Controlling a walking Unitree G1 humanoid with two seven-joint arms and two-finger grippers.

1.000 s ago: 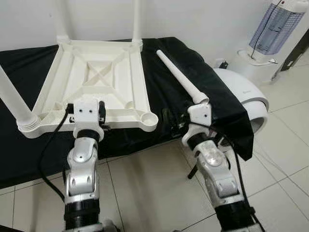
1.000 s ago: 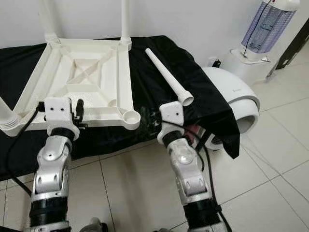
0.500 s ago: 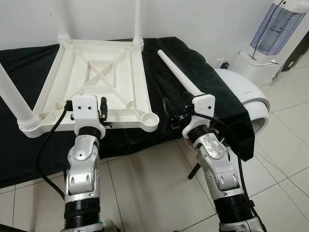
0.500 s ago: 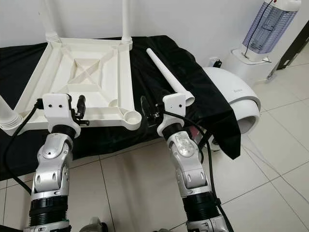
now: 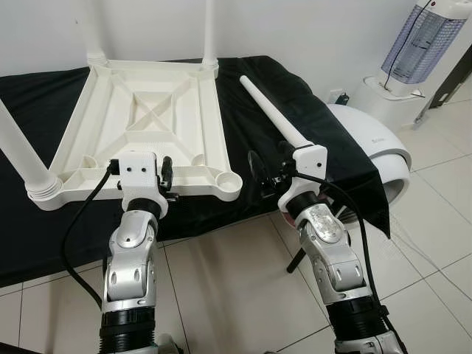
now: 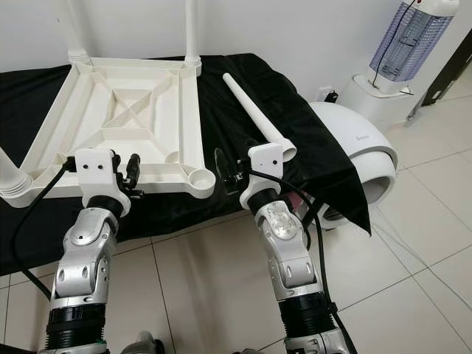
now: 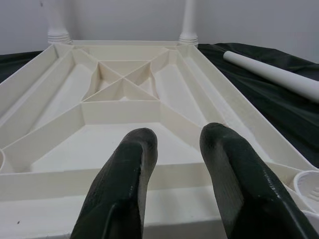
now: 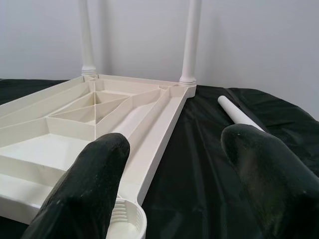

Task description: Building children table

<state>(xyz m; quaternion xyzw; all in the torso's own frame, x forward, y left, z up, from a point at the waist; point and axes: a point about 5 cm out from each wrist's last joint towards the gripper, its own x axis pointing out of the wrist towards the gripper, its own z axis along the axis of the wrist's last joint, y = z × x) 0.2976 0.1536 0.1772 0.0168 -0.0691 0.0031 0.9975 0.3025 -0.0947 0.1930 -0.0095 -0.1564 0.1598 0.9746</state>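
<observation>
A white plastic tabletop (image 5: 147, 118) lies upside down on a black cloth (image 5: 317, 125). Three legs stand in its corners: front left (image 5: 18, 151), back left (image 7: 56, 20) and back right (image 8: 192, 40). The front right socket (image 5: 228, 181) has no leg in it. A loose white leg (image 5: 269, 114) lies on the cloth to the right of the tabletop. My left gripper (image 7: 177, 132) hovers at the tabletop's near rim, open by a narrow gap, holding nothing. My right gripper (image 8: 174, 142) is wide open between the bare socket and the loose leg's thick end.
The cloth covers a low platform against a white wall. A rounded white appliance (image 5: 376, 147) sits on the tiled floor (image 5: 221, 280) at the right. Behind it stands a tall heater-like device (image 5: 420, 44). A black cable (image 5: 81, 228) hangs beside my left arm.
My left gripper has shifted to the right along the tabletop's near rim. My right wrist rose and turned beside the loose leg's thick end a second ago, then held still.
</observation>
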